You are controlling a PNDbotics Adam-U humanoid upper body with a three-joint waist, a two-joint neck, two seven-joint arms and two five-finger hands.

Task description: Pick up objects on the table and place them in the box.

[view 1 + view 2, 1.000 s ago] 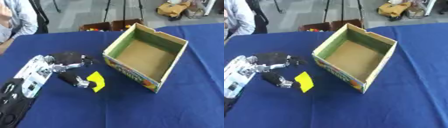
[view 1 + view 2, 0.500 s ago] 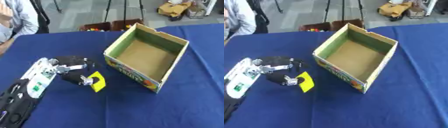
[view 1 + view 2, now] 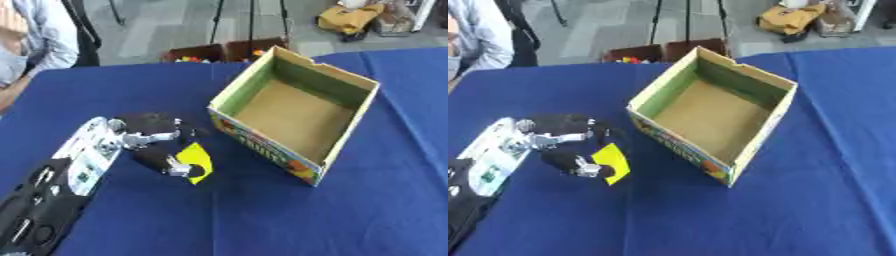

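A small flat yellow object (image 3: 196,161) lies on the blue tablecloth (image 3: 262,220), left of the open cardboard box (image 3: 296,113). My left hand (image 3: 157,146) comes in from the lower left, its fingers and thumb open at the yellow object's left side, touching it. The box stands open and shows only its brown floor, with green inner walls and a printed colourful outer side (image 3: 262,147). The right hand shows in neither view.
Beyond the table's far edge stands a dark crate (image 3: 226,51) with coloured items, and tripod legs. A person in a light shirt (image 3: 44,35) sits at the far left corner. Open blue cloth stretches in front of and right of the box.
My left hand has moved right toward the yellow object and kept its fingers and thumb open. The whole picture has shifted a little.
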